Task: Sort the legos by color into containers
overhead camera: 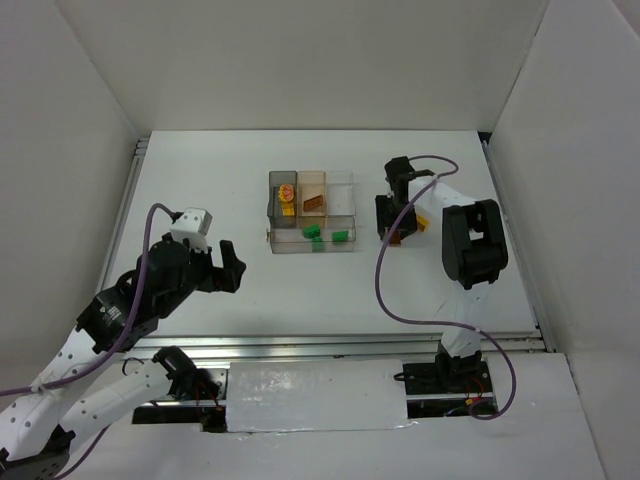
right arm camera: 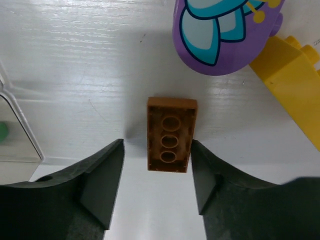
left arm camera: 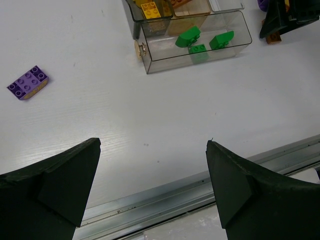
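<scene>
**Top view.** My right claw (overhead camera: 392, 228) is down at the bench (overhead camera: 300, 295), just right of the tray (overhead camera: 270, 225). A yellow brick (overhead camera: 425, 222) lies just beside it. My left claw (overhead camera: 228, 268) hangs over the near left of the bench, well apart from the tray, with its jaws spread wide and nothing in them. In the tray, the long near compartment holds the green legos (overhead camera: 313, 233), the grey one a yellow lego (overhead camera: 288, 207) and the tan one a brown piece (overhead camera: 314, 203).

**Left wrist view.** My left claw (left arm camera: 152, 185) is fully spread, with bare bench between its fingers (left arm camera: 65, 185). A purple lego (left arm camera: 28, 82) lies alone, studs up, far to the left of the tray (left arm camera: 195, 62). Three green legos (left arm camera: 188, 36) sit in the long compartment. At the upper right, my right claw (left arm camera: 274, 27) stands over an orange-brown brick (left arm camera: 273, 38).

**Right wrist view.** My right claw (right arm camera: 156, 180) is partly open and straddles the near end of the orange-brown brick (right arm camera: 170, 134), which lies flat on the bench with its hollow underside up. A gap shows beside the left finger, and the right finger (right arm camera: 210, 180) is at the brick's edge. The brick is not gripped. Beyond it lie a purple rounded piece (right arm camera: 220, 35) with a printed figure and the yellow brick (right arm camera: 295, 85). A corner of the tray (right arm camera: 22, 135) shows at the left.
</scene>
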Controlling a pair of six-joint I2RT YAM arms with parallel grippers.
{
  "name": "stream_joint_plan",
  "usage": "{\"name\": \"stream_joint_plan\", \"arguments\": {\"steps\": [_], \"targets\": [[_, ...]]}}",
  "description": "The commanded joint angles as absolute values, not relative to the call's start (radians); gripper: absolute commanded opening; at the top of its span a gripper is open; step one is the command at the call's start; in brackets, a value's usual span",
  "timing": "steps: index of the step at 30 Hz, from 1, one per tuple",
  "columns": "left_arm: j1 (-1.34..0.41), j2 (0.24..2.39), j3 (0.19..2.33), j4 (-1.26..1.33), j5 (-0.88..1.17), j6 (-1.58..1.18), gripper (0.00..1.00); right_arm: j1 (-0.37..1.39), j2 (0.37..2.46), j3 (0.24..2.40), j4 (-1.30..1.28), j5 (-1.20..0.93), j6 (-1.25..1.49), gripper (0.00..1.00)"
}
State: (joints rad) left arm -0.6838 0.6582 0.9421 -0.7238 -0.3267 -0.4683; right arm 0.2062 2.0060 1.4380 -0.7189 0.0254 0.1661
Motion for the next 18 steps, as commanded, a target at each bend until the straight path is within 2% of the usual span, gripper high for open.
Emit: {"name": "stream_joint_plan", "arguments": {"steps": [1, 7, 10, 13, 14, 16, 18], "targets": [[-0.680, 0.647, 0.934, -0.675, -0.319, -0.442, 0.99, 0.219, 2.019, 1.489, -0.759, 0.040, 0.184, 0.61], [-0.681, 0.638, 0.933, -0.672, -0.316, -0.442, 1.00, 0.230, 2.023, 1.497, -0.775, 0.072, 0.196, 0.34], [-0.680, 0.634, 0.933, -0.672, -0.316, -0.442, 0.99, 0.238, 2.031, 1.509, -0.795, 0.092, 0.207, 0.34], [-0.680, 0.629, 0.931, -0.672, -0.316, -0.442, 1.00, 0.238, 2.046, 1.532, -0.819, 0.097, 0.212, 0.50], [-0.680, 0.627, 0.931, -0.672, -0.318, -0.442, 1.00, 0.239, 2.054, 1.542, -0.824, 0.095, 0.210, 0.52], [-0.680, 0.623, 0.931, -0.673, -0.318, -0.443, 1.00, 0.239, 2.062, 1.552, -0.839, 0.091, 0.206, 0.52], [-0.681, 0.620, 0.931, -0.673, -0.318, -0.442, 1.00, 0.239, 2.077, 1.575, -0.857, 0.078, 0.193, 0.46]]}}
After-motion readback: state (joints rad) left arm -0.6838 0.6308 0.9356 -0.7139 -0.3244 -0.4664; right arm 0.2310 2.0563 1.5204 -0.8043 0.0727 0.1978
